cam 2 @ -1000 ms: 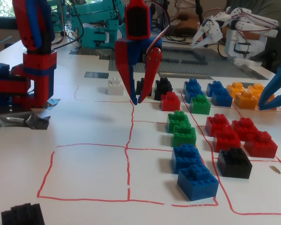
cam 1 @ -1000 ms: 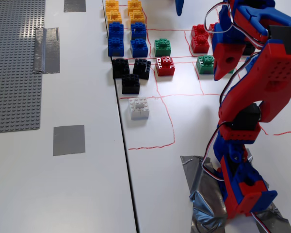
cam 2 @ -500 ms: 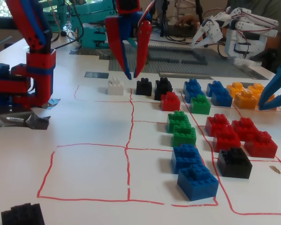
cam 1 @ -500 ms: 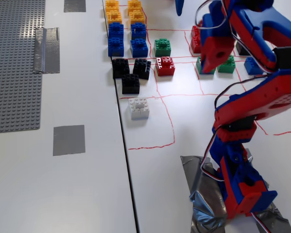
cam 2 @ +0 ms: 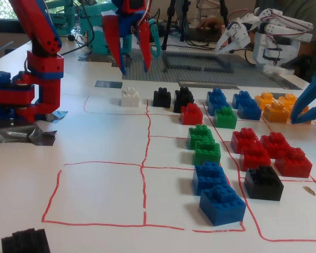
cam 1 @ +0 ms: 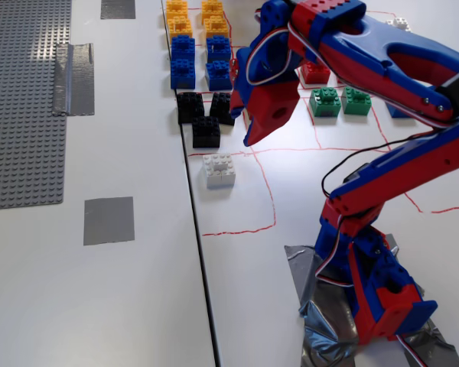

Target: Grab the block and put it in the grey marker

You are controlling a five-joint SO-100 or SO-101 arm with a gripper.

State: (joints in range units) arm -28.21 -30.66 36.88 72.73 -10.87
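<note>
Black brick (cam 2: pixel 24 241) in front — hand (cam 2: pixel 132 67) open, empty, above white block (cam 2: pixel 130 98)

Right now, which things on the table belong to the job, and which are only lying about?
For the job:
- white block
- grey marker
- open fingers

Lying about:
- black bricks
- green bricks
- grey baseplate
- duct-tape strip

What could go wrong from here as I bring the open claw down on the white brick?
1. The gripper hangs open above the white brick, and black bricks sit close beside it; a finger could knock one of them.
2. The grey square lies beyond the table seam; dragging the brick low could catch there.
3. A duct-tape strip also looks grey, so the wrong patch could get picked.
</note>
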